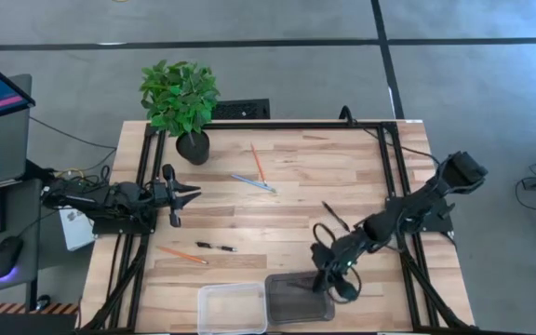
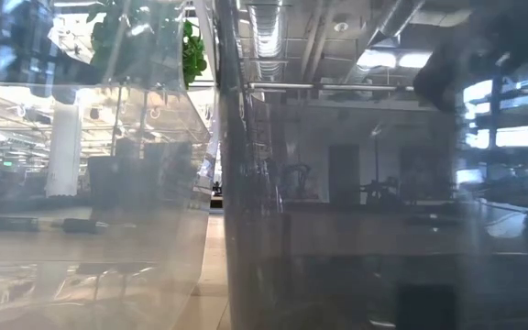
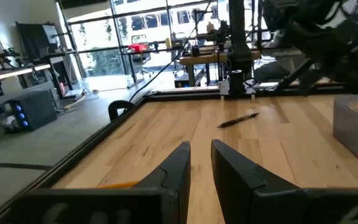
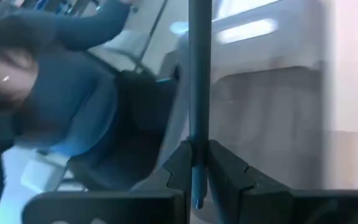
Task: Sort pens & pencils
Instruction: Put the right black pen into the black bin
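Note:
My right gripper (image 1: 327, 276) is shut on a thin dark pen (image 4: 199, 74) above the far right corner of the dark container (image 1: 291, 302) at the table's near edge. My left gripper (image 1: 189, 194) waits over the table's left side, narrowly open and empty (image 3: 201, 152). Flat on the table lie a black pen (image 1: 215, 247), another dark pen (image 1: 335, 217) that also shows in the left wrist view (image 3: 240, 119), an orange pencil (image 1: 184, 253), a second orange pencil (image 1: 258, 164) and a blue-grey pencil (image 1: 252, 182). My right gripper pinches the pen between its two fingers near one end (image 4: 198, 134). A short end (image 4: 197, 200) sticks out on one side of the fingers and the long part on the other. The pen is lifted clear of the table, with the container's wall behind it.
A clear container (image 1: 233, 307) stands left of the dark one at the near edge; both fill the low view (image 2: 90, 183). A potted plant (image 1: 180, 98) stands at the far left. A black frame (image 1: 394, 186) runs along the table's sides. Something blue, perhaps a sleeve (image 4: 61, 93), shows beyond the table.

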